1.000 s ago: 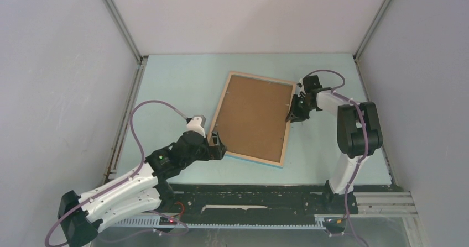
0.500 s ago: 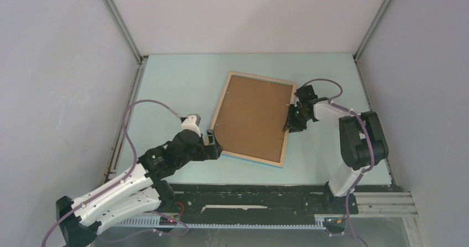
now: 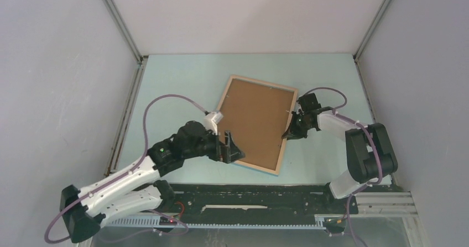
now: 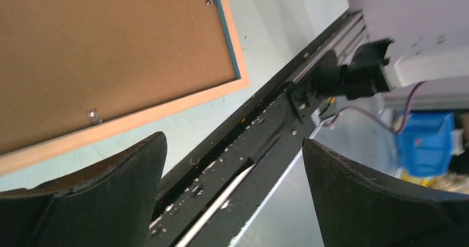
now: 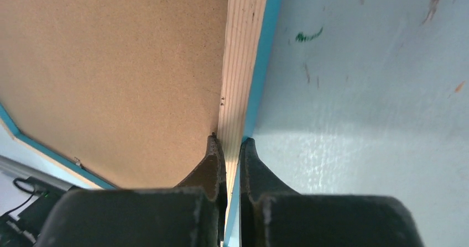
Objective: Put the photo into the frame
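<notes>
The frame [image 3: 264, 84] lies face down on the counter [image 3: 182, 87], brown backing board [image 3: 255, 122] upward. The right pincer [image 5: 231, 142] is closed on its right wooden rail. The left pincer [image 3: 231, 147] stands wide open by its near-left corner.

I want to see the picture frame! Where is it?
In the top view the frame lies face down in the middle. The right end effector pinches its right edge; the open left end effector is by its near-left corner.
</notes>
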Tool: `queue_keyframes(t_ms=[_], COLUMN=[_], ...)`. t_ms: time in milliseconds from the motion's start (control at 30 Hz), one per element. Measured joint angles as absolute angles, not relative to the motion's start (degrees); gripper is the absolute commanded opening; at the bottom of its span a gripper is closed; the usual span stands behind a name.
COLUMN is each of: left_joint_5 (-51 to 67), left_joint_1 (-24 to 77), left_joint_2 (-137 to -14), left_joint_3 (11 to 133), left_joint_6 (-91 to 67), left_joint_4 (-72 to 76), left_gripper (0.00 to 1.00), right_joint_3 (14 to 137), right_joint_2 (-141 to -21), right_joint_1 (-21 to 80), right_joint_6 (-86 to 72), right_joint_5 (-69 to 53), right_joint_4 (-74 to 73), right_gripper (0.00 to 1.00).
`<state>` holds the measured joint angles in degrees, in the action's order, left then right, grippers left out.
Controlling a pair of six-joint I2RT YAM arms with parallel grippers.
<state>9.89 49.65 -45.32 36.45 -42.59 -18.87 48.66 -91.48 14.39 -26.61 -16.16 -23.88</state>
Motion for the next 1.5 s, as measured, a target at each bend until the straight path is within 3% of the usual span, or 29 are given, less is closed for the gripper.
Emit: queue_keyframes(t_ms=[300, 467, 733, 967, 1100, 1167, 1233, 1367, 1500], left_joint_5=[10.22, -5.58, -20.93, -24.49, -25.10, -25.10, -24.84, -22.09, -19.44], left_joint_1=[61.36, 71.35, 78.74, 80.44, 80.60, 80.60, 80.58, 79.61, 77.82], left_joint_2=[-52.60, -59.09, -63.29, -68.90, -70.74, -70.89, -70.76, -67.77, -59.86], left_joint_3=[40.99, 40.99, 40.91, 40.91, 40.91, 40.91, 40.91, 40.69, 38.46], left_joint_6=[-26.55, -15.27, -0.71, 5.02, 3.18, 0.73, -2.31, -10.31, -14.39], left_joint_4=[-14.87, -10.28, -5.39, -1.72, -0.49, 0.21, 0.82, 1.58, 2.02], left_gripper=[1.00, 0.90, 0.99, 1.00, 1.00, 1.00, 1.00, 1.00, 1.00], right_joint_3=[46.06, 46.06, 46.22, 46.24, 46.24, 46.24, 46.65, 49.10, 49.60], right_joint_2=[-85.45, -83.66, -82.35, -82.21, -80.14, -77.97, -76.47, -76.20, -76.31], right_joint_1=[11.16, 9.43, 6.76, 6.44, 6.46, 6.81, 7.70, 13.93, 18.48], right_joint_6=[-30.06, -31.55, -32.03, -31.94, -30.65, -29.39, -28.47, -27.33, -28.42], right_joint_5=[-23.81, -27.46, -33.69, -37.15, -35.27, -32.99, -29.89, -23.59, -22.35], right_joint_4=[-25.21, -24.82, -23.88, -22.85, -23.73, -24.77, -26.52, -31.07, -35.22], right_gripper=[0.00, 0.00, 0.00, 0.02, 0.33, 0.53, 0.64, 0.78, 0.79])
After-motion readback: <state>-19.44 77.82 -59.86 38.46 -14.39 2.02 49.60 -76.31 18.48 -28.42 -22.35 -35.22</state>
